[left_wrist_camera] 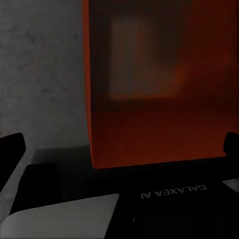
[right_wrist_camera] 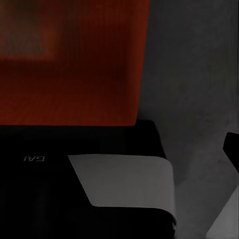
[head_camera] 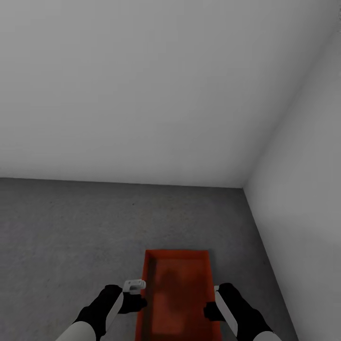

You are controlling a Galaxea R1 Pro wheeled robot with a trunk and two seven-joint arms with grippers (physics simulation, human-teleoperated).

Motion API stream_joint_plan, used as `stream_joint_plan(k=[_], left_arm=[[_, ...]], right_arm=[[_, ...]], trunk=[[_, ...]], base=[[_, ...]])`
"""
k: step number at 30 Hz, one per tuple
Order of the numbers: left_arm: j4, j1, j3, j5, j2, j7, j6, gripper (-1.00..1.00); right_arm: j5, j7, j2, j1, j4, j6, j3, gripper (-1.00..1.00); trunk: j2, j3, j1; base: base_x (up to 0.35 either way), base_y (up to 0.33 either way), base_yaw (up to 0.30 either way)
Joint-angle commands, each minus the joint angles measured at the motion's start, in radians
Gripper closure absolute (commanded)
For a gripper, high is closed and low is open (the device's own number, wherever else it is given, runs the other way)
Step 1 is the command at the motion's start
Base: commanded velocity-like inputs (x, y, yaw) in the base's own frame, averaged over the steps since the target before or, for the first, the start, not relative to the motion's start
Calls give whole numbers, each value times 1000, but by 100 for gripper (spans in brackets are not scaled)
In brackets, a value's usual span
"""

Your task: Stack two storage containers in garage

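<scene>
A red-orange storage container (head_camera: 176, 293) with no lid lies lengthwise on the dark grey concrete floor (head_camera: 71, 237) of the garage, near the corner. My left gripper (head_camera: 137, 303) stands open astride its left long wall, one finger (left_wrist_camera: 10, 147) outside over the floor and the other inside. My right gripper (head_camera: 210, 311) is at the right long wall; one finger (right_wrist_camera: 232, 149) shows far out over the floor, so it looks open. The container's inside (left_wrist_camera: 159, 99) and its right wall (right_wrist_camera: 74, 74) are seen close up. A second container is out of view.
Plain pale grey-white walls (head_camera: 142, 94) meet in a corner (head_camera: 244, 187) just behind and right of the container; the right wall (head_camera: 308, 213) runs close by. Open concrete stretches to the left. My black base (left_wrist_camera: 149, 199) lies right under the container's near end.
</scene>
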Motion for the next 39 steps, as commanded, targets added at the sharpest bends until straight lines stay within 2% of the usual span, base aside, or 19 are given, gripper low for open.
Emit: stream_joint_plan(k=[1, 17, 39], left_arm=[[-2, 0, 5, -1, -1, -3, 6, -100], [-2, 0, 3, -1, -1, -3, 6, -100], [-2, 0, 3, -1, -1, -3, 6, -100]], right_arm=[[-11, -9, -1, 0, -1, 3, 4, -100], [-11, -9, -1, 0, -1, 3, 4, -100], [-10, -8, 1, 0, -1, 3, 4, -100]], trunk=[[7, 4, -4], [119, 78, -65], [273, 149, -150]], base=[[0, 0, 0], [0, 0, 0], [0, 0, 0]])
